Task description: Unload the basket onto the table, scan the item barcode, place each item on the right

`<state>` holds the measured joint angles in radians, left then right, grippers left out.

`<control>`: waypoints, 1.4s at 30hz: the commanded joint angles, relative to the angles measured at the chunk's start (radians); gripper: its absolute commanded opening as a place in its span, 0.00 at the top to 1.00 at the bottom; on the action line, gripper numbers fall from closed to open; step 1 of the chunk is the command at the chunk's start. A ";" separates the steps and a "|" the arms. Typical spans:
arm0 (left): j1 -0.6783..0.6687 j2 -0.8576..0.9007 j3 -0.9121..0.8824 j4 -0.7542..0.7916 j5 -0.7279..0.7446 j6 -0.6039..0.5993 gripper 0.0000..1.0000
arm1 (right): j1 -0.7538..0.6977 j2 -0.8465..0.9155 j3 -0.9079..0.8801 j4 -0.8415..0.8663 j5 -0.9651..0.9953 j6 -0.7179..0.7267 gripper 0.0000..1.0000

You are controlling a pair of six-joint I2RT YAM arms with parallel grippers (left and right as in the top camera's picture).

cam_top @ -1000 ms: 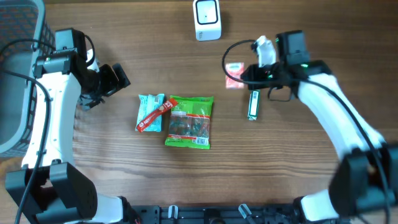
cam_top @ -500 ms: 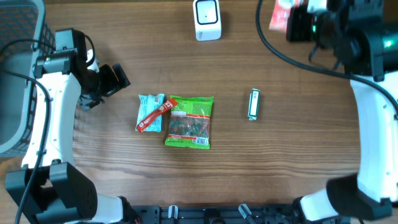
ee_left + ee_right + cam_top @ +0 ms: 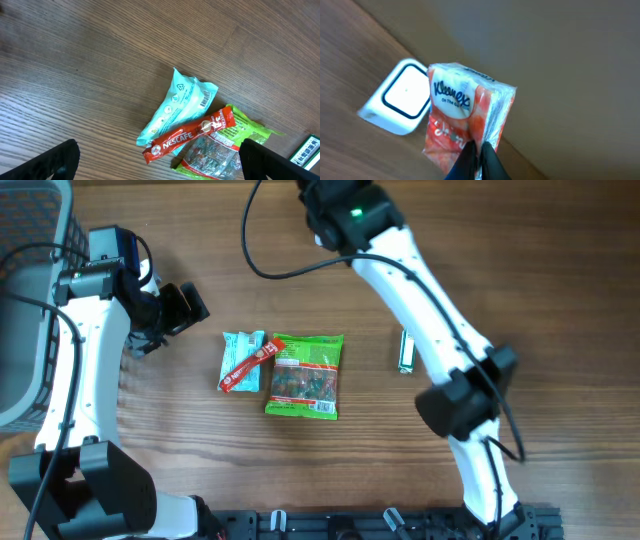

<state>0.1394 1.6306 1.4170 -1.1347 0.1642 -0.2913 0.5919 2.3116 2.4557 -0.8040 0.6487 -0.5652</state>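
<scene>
A red-and-white Kleenex tissue pack (image 3: 465,107) hangs in the air, my right gripper (image 3: 479,152) shut on its lower edge. In the right wrist view the white scanner (image 3: 402,97) lies on the table just behind and left of the pack. From overhead, my right arm (image 3: 350,210) reaches over the table's top middle and hides both scanner and pack. At the left, my left gripper (image 3: 185,305) stands open and holds nothing; its fingertips (image 3: 52,162) frame the bottom of the left wrist view.
A teal packet (image 3: 240,360), a red Nescafe stick (image 3: 252,363) lying across it and a green snack bag (image 3: 305,375) sit mid-table. A small green-and-white box (image 3: 406,348) lies partly under the right arm. A grey basket (image 3: 25,310) stands at the left edge.
The right arm lifted the tissue pack from the right side of the table and swung it left, to the scanner at the top middle. The left arm has not moved.
</scene>
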 commanded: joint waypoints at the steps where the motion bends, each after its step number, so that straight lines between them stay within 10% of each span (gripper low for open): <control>1: 0.003 -0.013 -0.003 0.002 -0.002 -0.009 0.00 | -0.037 0.106 0.009 0.074 0.055 -0.117 0.96; 26: 0.003 -0.013 -0.003 0.002 -0.002 -0.009 0.00 | -0.084 0.231 0.005 0.313 -0.103 -0.184 0.96; 42: 0.003 -0.013 -0.003 0.002 -0.002 -0.009 0.00 | -0.397 -0.191 -0.039 -0.805 -0.391 0.620 0.96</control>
<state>0.1394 1.6306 1.4170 -1.1347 0.1642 -0.2913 0.3046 2.0525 2.4729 -1.5753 0.4435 -0.1410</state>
